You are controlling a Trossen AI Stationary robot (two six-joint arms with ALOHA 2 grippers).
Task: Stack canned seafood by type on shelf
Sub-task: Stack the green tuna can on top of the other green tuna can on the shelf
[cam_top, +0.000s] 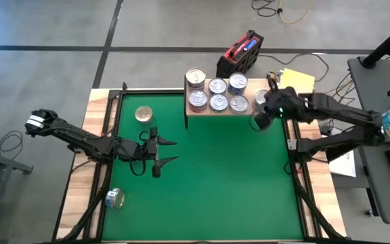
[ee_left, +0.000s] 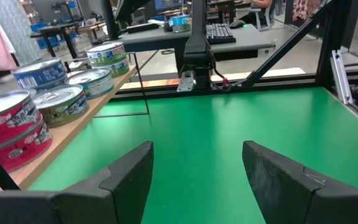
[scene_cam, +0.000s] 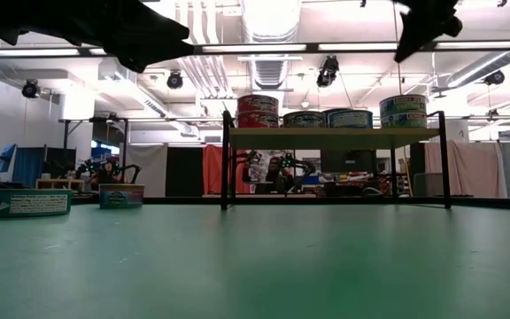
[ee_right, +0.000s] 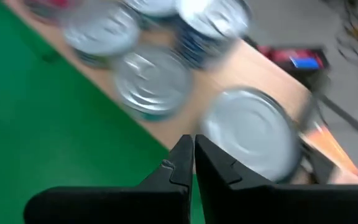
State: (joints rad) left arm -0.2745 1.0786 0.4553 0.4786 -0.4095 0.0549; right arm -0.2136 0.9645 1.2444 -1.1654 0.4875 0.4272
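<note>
Carrying more than seven tins across its top, shelf (cam_top: 225, 107) at the far edge of the green mat (cam_top: 208, 176) on the counter. Stacked at the shelf's left end: red-labelled tins (ee_left: 5, 127), white lettering on the red band too small to read. Next along: silver-topped tins (cam_top: 218, 95) in two rows, some with blue labels, print illegible. Sitting apart at the shelf's right end, another silver-topped tin (ee_right: 253, 134), partly covered from above by the right pincer (cam_top: 259, 118).

Hanging just off the shelf's right end, right pincer clenched, fingertips pressed together, grasping nothing visible. Blurred throughout in the right wrist view: tin tops, shelf edge.

Hovering over the mat's left middle, left pincer (cam_top: 165, 152) released, fingers spread with bare mat between them.

Standing upright near the mat's far left, gold-topped tin (cam_top: 143, 114). Lying on its side at the near left edge, blue-labelled tin (cam_top: 115, 198); label text unreadable. Seen in the low view only as dark shapes cut off at the top: both arms.

Behind the shelf on the floor, red and black case (cam_top: 239, 54); to the right of the shelf, yellow sheet (cam_top: 296, 80).
</note>
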